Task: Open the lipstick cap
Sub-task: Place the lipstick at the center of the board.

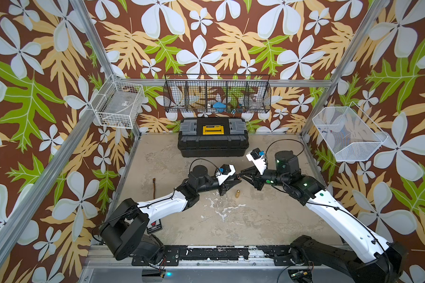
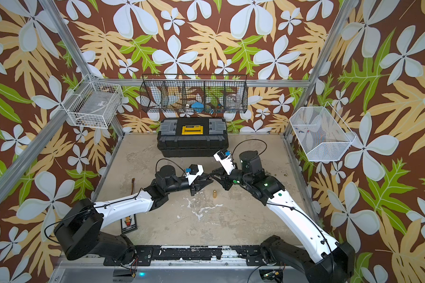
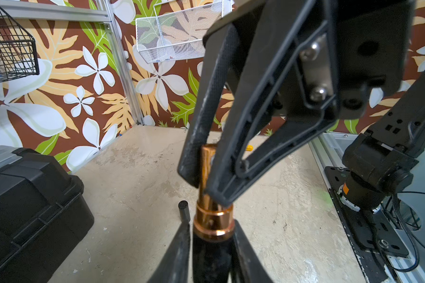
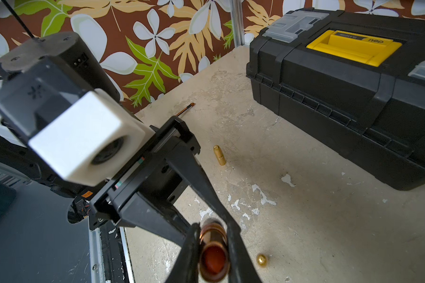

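Observation:
The lipstick (image 3: 212, 223) hangs in mid-air between both grippers, above the table's middle. It has a black base, a copper collar and a copper inner tube. The tube's end (image 4: 214, 259) is uncovered, with red stick showing inside. My right gripper (image 4: 213, 227) is shut on the copper tube. My left gripper (image 3: 211, 223) flanks the black base, with a thin gap on one side. In both top views the fingertips meet (image 1: 240, 175) (image 2: 210, 175). A small black cylinder (image 3: 184, 210) stands on the table below; I cannot tell whether it is the cap.
A black toolbox (image 1: 212, 137) with a yellow handle stands at the back. A gold bullet-shaped case (image 1: 237, 193) (image 4: 219, 154) stands just in front of the grippers. A second gold bullet-shaped case and a thin brush (image 1: 153, 186) are on the table. Wire baskets hang on the walls.

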{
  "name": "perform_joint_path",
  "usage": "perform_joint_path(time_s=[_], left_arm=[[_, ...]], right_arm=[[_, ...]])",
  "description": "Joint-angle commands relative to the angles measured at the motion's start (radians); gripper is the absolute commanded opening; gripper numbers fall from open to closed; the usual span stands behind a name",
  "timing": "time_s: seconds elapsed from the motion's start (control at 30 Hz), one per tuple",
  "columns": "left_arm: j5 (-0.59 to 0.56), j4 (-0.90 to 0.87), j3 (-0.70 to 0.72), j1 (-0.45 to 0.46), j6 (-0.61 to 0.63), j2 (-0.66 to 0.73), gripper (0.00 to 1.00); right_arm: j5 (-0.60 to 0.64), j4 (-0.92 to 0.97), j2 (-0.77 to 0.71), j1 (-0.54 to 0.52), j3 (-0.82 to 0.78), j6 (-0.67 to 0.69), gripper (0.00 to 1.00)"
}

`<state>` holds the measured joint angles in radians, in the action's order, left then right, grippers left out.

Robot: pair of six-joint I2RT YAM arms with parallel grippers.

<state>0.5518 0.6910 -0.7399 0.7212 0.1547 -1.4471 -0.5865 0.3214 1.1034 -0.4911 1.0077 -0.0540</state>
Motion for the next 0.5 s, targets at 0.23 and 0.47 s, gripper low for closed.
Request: perform_joint_path(time_s=[0.23, 0.47], left_arm=[[-0.032, 0.012, 0.016, -0.002, 0.0, 0.004, 0.53], [-0.082, 0.013, 0.027, -0.002, 0.002, 0.025, 0.55]], right_arm=[[0.184, -0.056, -0.016, -0.001, -0.041, -0.048, 0.2], [0.478, -0.1, -0.035, -0.001, -0.152, -0.133, 0.2]])
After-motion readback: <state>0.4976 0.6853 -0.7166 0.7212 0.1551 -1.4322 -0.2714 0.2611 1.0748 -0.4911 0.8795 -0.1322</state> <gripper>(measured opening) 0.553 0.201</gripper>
